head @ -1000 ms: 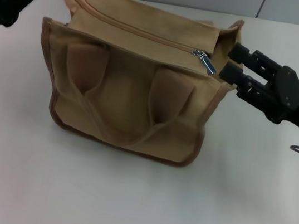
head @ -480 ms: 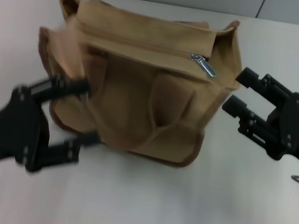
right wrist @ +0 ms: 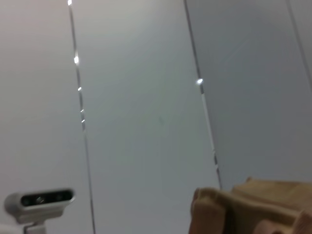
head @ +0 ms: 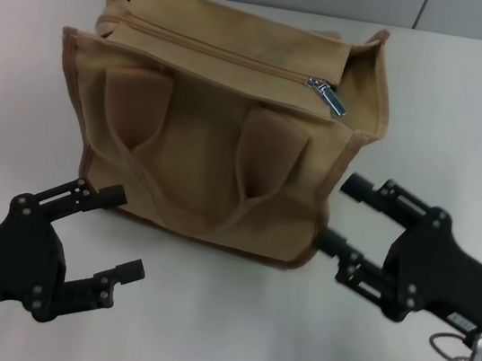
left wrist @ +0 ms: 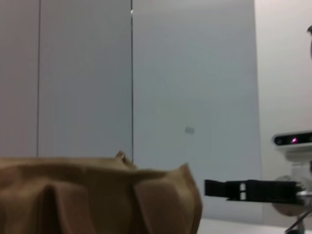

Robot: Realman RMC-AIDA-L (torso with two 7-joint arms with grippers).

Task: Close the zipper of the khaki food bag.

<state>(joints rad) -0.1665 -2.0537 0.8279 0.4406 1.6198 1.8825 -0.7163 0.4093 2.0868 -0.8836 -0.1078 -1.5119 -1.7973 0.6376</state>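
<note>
Both black grippers, left (head: 102, 232) and right (head: 337, 215), fingers apart, are seen drawn back from the boxy tan canvas food bag (head: 218, 154) on the white table (head: 217, 340), whose khaki-taped zipper (head: 232, 55) appears shut, so nothing should be disturbed.

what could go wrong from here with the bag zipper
The silver pull tab sits at the right end of the zipper on the khaki food bag. Both claws, left and right, hang open at the near side, touching nothing. Nothing braces the soft bag, so any tug on the tab may slide or tip it. The tab is small and lies flat, so a claw could easily miss it.
</note>
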